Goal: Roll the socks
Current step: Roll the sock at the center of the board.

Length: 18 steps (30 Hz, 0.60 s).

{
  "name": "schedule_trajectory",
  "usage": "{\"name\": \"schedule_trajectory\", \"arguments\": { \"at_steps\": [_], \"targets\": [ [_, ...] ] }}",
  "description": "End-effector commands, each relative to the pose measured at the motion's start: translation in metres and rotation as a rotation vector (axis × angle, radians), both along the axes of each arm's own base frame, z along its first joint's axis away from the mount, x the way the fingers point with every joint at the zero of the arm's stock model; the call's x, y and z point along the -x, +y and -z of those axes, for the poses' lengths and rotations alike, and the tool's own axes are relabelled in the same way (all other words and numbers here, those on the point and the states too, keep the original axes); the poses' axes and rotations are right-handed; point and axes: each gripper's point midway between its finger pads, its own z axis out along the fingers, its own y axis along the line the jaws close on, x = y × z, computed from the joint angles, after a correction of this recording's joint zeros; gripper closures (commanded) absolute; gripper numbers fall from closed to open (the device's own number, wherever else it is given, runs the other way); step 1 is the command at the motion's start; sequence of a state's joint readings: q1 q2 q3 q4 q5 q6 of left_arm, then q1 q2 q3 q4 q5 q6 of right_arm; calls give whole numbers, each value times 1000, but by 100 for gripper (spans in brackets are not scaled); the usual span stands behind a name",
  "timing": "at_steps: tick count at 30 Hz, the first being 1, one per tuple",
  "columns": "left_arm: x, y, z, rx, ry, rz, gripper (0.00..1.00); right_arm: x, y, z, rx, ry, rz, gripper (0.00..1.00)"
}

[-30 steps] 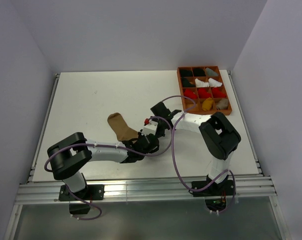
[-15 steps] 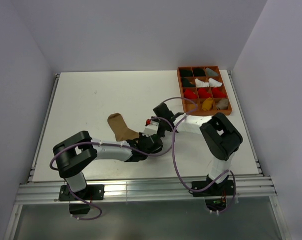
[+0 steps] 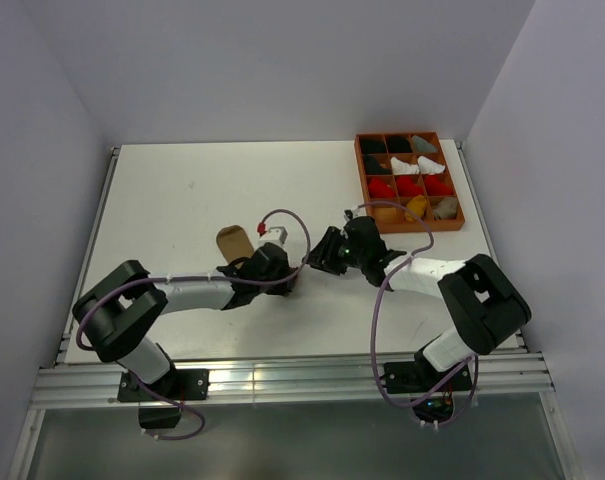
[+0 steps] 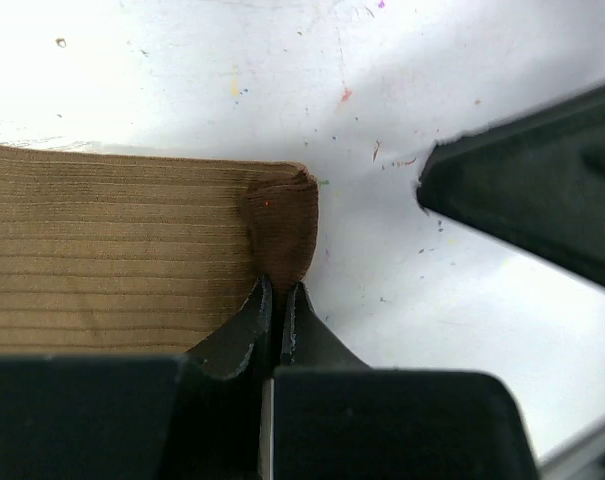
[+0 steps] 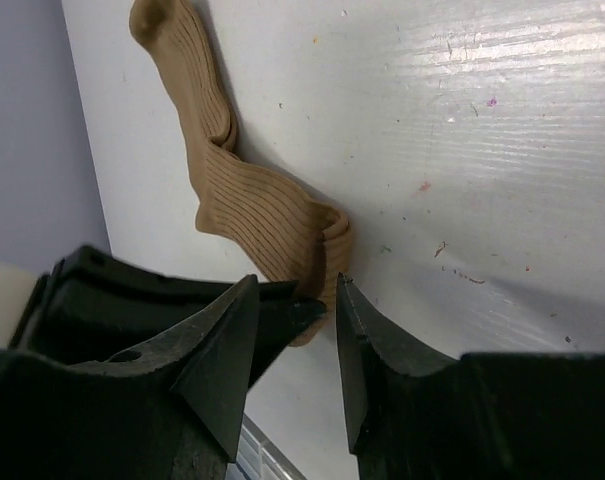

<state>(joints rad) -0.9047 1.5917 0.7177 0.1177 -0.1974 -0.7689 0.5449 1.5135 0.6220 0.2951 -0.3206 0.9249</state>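
1. An orange tray (image 3: 396, 135) sits at the upper right of the top view, in the far right corner of the tabletop (image 3: 182, 190). It is divided into a grid three compartments wide and four deep.
2. Black bundles (image 3: 385, 144) fill the top row's left and middle cells, with a grey bundle (image 3: 423, 144) at that row's right. The second row holds a dark bundle and then white bundles (image 3: 418, 165). Red bundles (image 3: 409, 186) fill the third row.
3. In the bottom row, the left cell shows its orange floor. A mustard-yellow sock (image 3: 416, 208) lies in the middle cell, and a second grey piece (image 3: 444, 207) lies on the right.
4. The tan sock (image 4: 112, 260) lies flat on the tabletop left of centre in the top view. Only its toe end shows there, above the left arm.
5. The left pincer (image 4: 277, 298) has its fingers pressed together, clamped on the sock's darker cuff (image 4: 284, 222). The cuff is bunched into a small fold.
6. The right pincer (image 5: 295, 292) has its fingers apart. It is held above the tip of the left pincer and the folded cuff edge, and the right wrist view shows the fingers gripping nothing.
7. The two pincers are close together at the middle of the tabletop, well away from the tray.
8. Bare white surface spreads across the upper left and centre of the top view, out to the railed left edge. A narrower strip runs between the arms and the near edge at the bottom.
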Motion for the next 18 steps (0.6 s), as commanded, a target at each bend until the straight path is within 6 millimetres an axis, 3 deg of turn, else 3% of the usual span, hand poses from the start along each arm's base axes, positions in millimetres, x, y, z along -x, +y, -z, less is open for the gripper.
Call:
{"name": "schedule_trajectory", "arguments": {
  "at_steps": [1, 9, 18],
  "targets": [
    [7, -18, -20, 225, 98, 58, 99, -6, 1, -12, -52, -70, 21, 55],
    [-8, -6, -17, 384, 244, 3, 99, 8, 7, 10, -103, -26, -11, 52],
    [-3, 9, 1, 462, 344, -106, 99, 7, 21, 25, -143, 17, -29, 51]
  ]
}}
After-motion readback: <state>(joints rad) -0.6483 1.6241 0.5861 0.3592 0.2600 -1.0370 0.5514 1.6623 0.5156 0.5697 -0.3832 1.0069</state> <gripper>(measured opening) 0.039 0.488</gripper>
